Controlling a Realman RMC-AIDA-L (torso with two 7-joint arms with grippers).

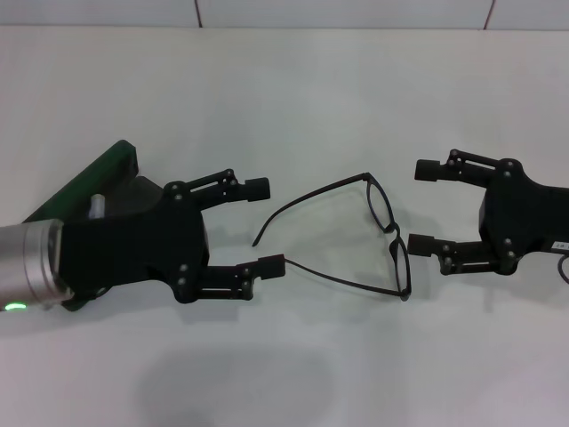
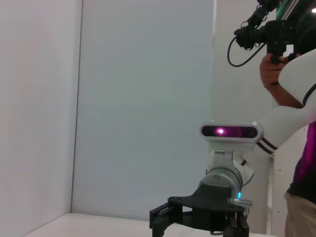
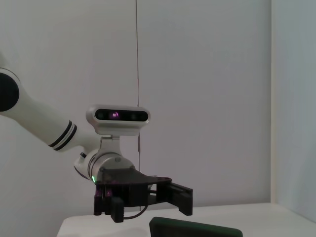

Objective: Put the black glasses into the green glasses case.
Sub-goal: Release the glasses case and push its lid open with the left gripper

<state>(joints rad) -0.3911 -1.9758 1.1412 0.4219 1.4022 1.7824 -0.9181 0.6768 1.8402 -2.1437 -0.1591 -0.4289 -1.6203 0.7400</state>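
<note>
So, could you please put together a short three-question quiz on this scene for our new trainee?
1. True or false: the black glasses already lie inside the green glasses case.
2. Which gripper is nearer the case? A) left gripper B) right gripper
3. Fill in: the glasses lie on the white table with their temple arms ____ (folded/unfolded).

Key:
1. False; they lie on the table between the two open grippers.
2. A; the case sits partly hidden behind the left arm.
3. Unfolded; the temple tips point toward the left gripper, the lenses toward the right one.
</note>
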